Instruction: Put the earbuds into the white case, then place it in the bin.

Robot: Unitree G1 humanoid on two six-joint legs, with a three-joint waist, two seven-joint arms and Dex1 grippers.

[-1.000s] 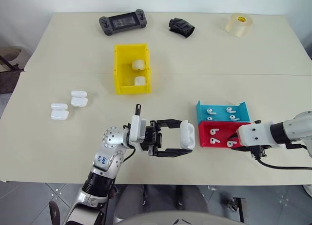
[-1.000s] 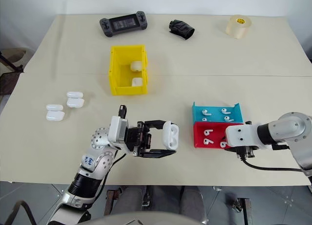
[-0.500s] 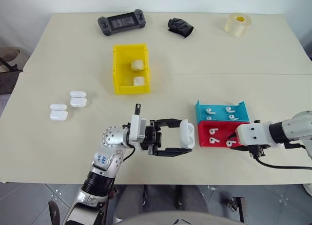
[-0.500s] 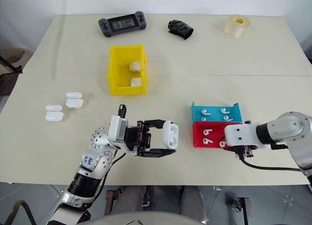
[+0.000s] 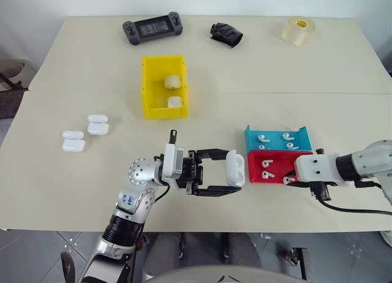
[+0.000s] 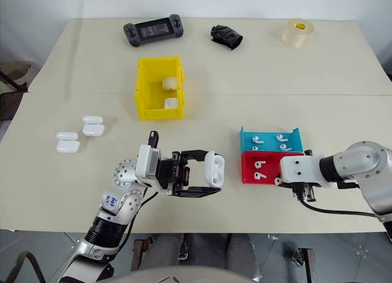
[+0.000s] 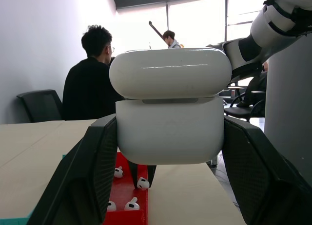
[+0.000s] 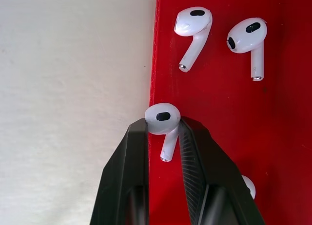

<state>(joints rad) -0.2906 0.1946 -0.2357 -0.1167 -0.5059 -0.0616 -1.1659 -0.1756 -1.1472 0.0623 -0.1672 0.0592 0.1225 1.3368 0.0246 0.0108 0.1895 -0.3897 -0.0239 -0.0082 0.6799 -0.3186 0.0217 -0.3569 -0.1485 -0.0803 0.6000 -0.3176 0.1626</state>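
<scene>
Over the red tray (image 8: 234, 137), right hand (image 8: 163, 130) has closed onto an earbud (image 8: 163, 119).

Landmark: yellow bin (image 5: 165, 87).
- Its open top is unobstructed from above; two white cases (image 5: 174, 92) lie inside on its right half, left half bare.
- Near side to table (image 5: 73, 191) edge: open surface, then the left arm.
- Left-near: two spare cases (image 5: 86, 133).
- Right-near: blue tray (image 5: 278, 139), red tray (image 5: 272, 168) in front of it.
- Far side: game console (image 5: 153, 29), black object (image 5: 226, 34), tape roll (image 5: 299, 30).

Left claw (image 5: 228, 177) clamped, pointing right — right claw (image 8: 163, 132) pinched, angled down.
</scene>
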